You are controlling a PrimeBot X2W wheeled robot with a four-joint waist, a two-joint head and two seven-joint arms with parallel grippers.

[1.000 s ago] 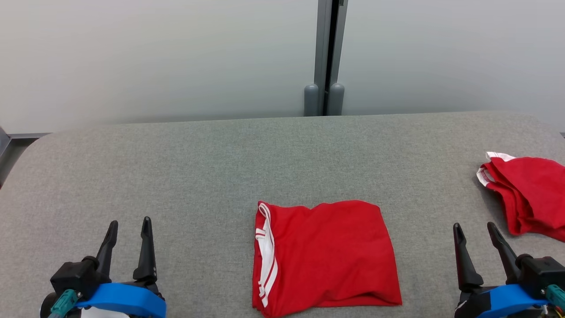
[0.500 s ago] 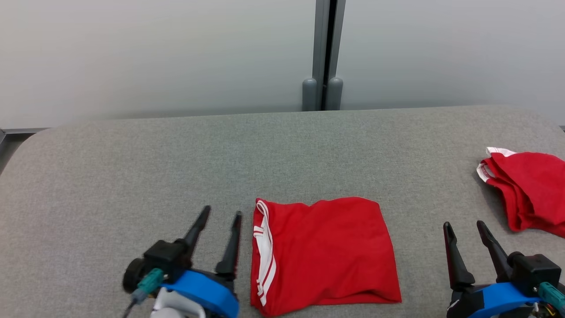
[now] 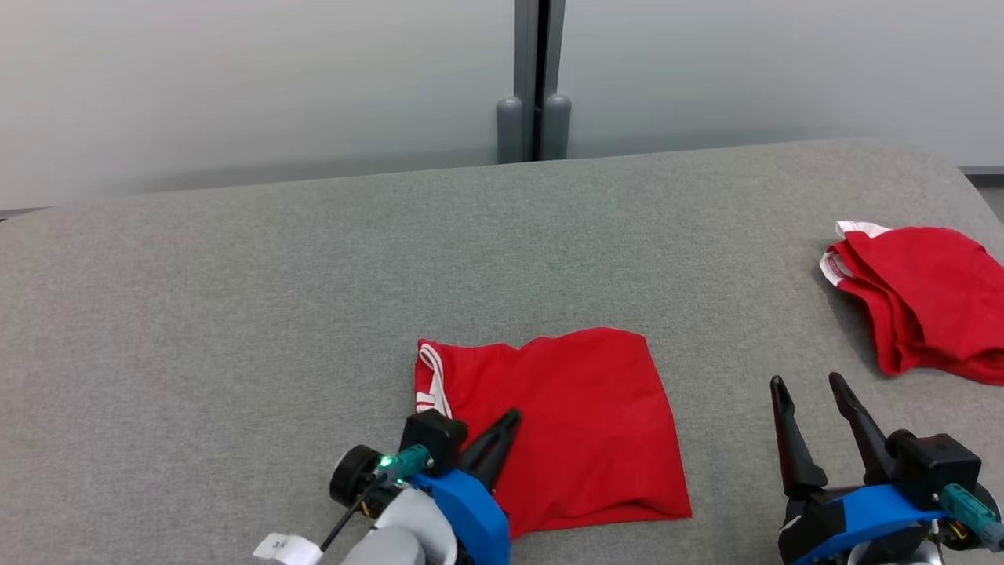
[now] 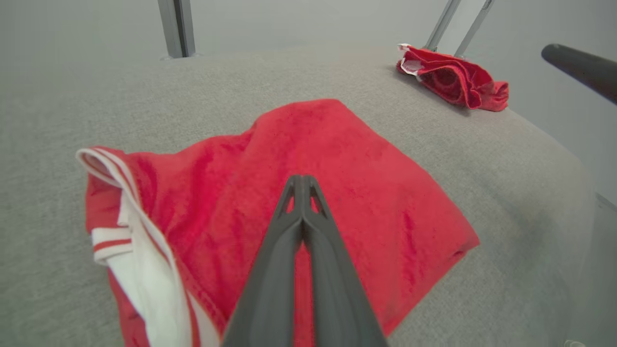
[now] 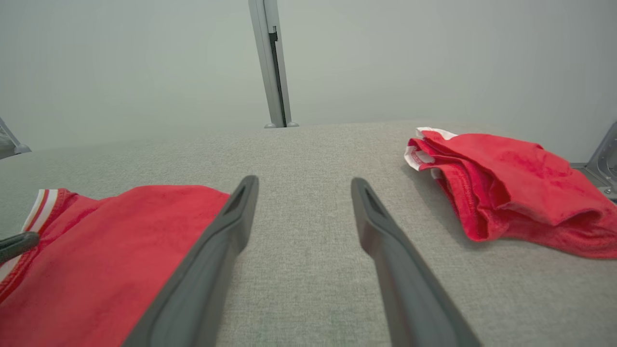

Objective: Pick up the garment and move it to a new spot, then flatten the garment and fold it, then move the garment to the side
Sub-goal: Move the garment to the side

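Observation:
The garment (image 3: 572,424) is a red piece with white striped trim, folded into a rough square near the front middle of the grey table (image 3: 314,275). My left gripper (image 3: 511,416) is shut and lies over the garment's left part, tips pointing toward its middle. In the left wrist view the two fingers (image 4: 301,179) press together above the red cloth (image 4: 337,144), with no cloth visible between them. My right gripper (image 3: 808,384) stands open on the bare table to the right of the garment. The right wrist view has its fingers (image 5: 303,185) spread beside the garment's edge (image 5: 111,241).
A second red garment (image 3: 925,290) lies bunched at the table's right edge, also visible in the right wrist view (image 5: 506,178). A grey post (image 3: 533,78) stands behind the table against a pale wall. Bare grey cloth surface stretches left and behind the garment.
My left gripper moved right from the bare table onto the garment and went from open to shut. The camera shifted, so the whole scene slid left. The right gripper stayed open.

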